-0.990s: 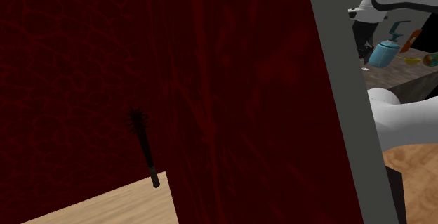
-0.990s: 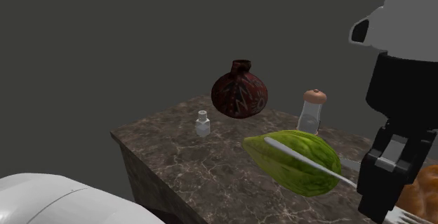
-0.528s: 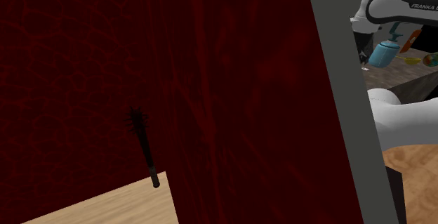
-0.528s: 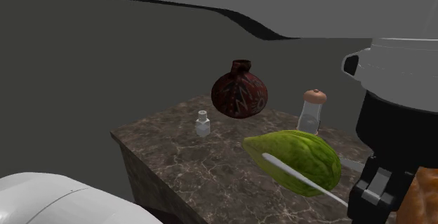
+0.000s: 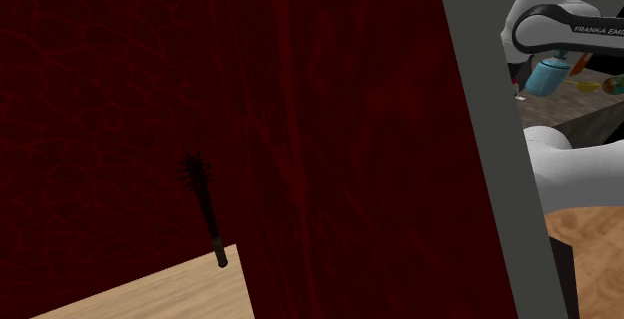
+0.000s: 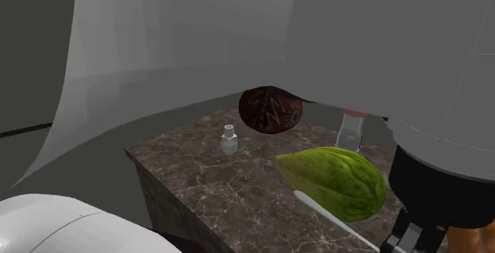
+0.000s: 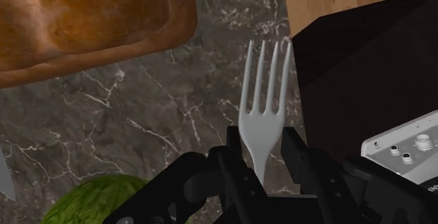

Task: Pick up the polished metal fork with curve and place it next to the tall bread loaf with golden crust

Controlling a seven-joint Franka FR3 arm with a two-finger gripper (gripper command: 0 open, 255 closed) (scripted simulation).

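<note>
- You have the golden-brown bread loaf (image 7: 91, 19) lying on the dark marble counter (image 7: 140, 110).
- A green fruit (image 7: 98, 198) sits close under the pincer.
- Your pincer (image 7: 263, 161) is pinching the pale grey fork (image 7: 263, 96) by its handle. The tines point away from it, near the loaf's corner but apart from it.
- Second exterior view: a dark red vase (image 6: 271, 110) stands behind the green fruit, and the fork slants low in front of it.

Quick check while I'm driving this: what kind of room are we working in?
Most likely a kitchen or dining corner of a house: a dark marble counter carries a bread loaf, a green fruit and a small bottle, and the tool holds a fork.
</note>
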